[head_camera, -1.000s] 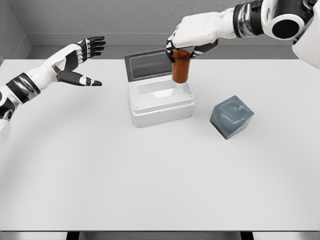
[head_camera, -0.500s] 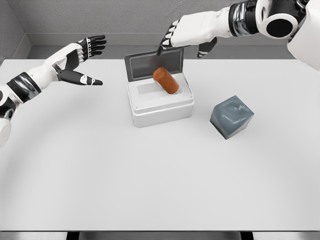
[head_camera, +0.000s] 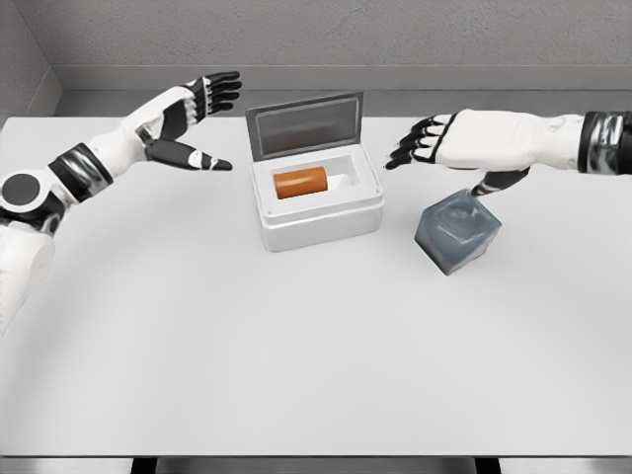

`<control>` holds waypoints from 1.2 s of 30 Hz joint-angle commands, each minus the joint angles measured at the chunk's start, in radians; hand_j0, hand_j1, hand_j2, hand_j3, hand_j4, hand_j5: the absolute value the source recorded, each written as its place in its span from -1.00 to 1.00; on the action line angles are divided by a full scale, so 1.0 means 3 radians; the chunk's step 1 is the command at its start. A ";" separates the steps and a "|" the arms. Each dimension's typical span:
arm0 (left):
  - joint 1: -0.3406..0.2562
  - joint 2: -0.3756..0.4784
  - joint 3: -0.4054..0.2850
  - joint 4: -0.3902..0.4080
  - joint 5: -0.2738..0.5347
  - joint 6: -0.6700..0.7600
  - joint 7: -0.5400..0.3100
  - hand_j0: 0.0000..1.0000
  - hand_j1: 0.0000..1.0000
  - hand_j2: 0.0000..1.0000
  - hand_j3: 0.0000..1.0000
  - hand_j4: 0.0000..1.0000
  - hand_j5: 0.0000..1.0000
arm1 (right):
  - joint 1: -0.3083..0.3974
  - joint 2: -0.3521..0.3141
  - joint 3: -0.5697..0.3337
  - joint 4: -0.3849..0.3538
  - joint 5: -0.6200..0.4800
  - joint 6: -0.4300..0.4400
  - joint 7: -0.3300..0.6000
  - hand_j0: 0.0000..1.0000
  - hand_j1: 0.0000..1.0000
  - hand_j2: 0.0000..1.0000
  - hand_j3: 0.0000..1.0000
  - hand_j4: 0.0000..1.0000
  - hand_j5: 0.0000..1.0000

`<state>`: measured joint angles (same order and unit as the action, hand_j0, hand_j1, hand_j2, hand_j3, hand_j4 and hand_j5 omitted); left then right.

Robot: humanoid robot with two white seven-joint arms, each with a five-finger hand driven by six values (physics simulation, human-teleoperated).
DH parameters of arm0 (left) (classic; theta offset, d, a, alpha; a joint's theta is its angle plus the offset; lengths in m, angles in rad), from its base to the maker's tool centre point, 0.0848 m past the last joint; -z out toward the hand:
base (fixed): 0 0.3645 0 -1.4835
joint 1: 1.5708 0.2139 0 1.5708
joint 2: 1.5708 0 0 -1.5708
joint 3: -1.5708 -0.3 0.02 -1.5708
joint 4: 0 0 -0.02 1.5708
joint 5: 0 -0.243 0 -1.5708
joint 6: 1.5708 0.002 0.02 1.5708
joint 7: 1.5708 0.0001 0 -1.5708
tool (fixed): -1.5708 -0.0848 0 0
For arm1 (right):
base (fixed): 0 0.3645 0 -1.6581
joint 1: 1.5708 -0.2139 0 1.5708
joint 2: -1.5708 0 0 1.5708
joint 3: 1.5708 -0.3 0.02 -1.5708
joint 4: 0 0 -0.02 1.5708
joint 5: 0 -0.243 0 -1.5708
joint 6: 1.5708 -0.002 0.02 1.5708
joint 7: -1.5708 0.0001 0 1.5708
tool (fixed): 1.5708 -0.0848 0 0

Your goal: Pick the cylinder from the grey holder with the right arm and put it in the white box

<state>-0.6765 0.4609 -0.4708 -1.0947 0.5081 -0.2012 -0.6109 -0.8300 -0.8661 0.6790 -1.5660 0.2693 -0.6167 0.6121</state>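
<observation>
The cylinder [head_camera: 300, 183], a short orange-brown piece with a smooth, evenly coloured side, lies on its side inside the white box [head_camera: 318, 218], above centre in the frame, so the placing looks done. What remains, I judge, is drawing the right robot hand [head_camera: 434, 146] clear without knocking the box's raised lid [head_camera: 304, 124] or the grey holder [head_camera: 457, 231] below it. That robot hand is empty with fingers spread, and the left robot hand [head_camera: 188, 123], upper left over the bench [head_camera: 296, 346], is open and empty too.

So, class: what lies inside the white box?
An orange cylinder lies on its side inside the white box, lid open. The cylinder hides the box floor beneath it.
</observation>
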 commanded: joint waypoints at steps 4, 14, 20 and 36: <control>0.0000 -0.0069 -0.0005 -0.0002 0.0019 -0.0004 0.0000 1.00 1.00 1.00 1.00 1.00 1.00 | 0.0394 -0.0222 -0.1302 -0.0425 -0.0667 0.0019 -0.0004 1.00 1.00 1.00 1.00 1.00 1.00; 0.0046 -0.0140 -0.0011 -0.0053 0.0014 -0.0014 0.0000 1.00 1.00 1.00 1.00 1.00 1.00 | 0.2035 0.0392 -0.2606 -0.0548 -0.1378 0.0019 -0.0004 1.00 1.00 1.00 1.00 1.00 1.00; 0.0107 -0.0099 0.0010 -0.0283 0.0024 -0.0025 0.0000 1.00 1.00 1.00 1.00 1.00 1.00 | 0.2429 0.0729 -0.2713 -0.0604 -0.1343 0.0019 -0.0004 1.00 1.00 1.00 1.00 1.00 1.00; 0.0250 0.0647 0.0138 -0.0442 0.0040 -0.0025 0.0000 1.00 1.00 1.00 1.00 1.00 1.00 | 0.2567 0.0842 -0.2708 -0.0614 -0.1327 0.0019 -0.0004 1.00 1.00 1.00 1.00 1.00 1.00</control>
<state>-0.5998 0.5739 -0.4369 -1.2243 0.5111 -0.2088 -0.6110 -0.0598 -0.6136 -0.1330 -1.7505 -0.1209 -0.6137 0.6114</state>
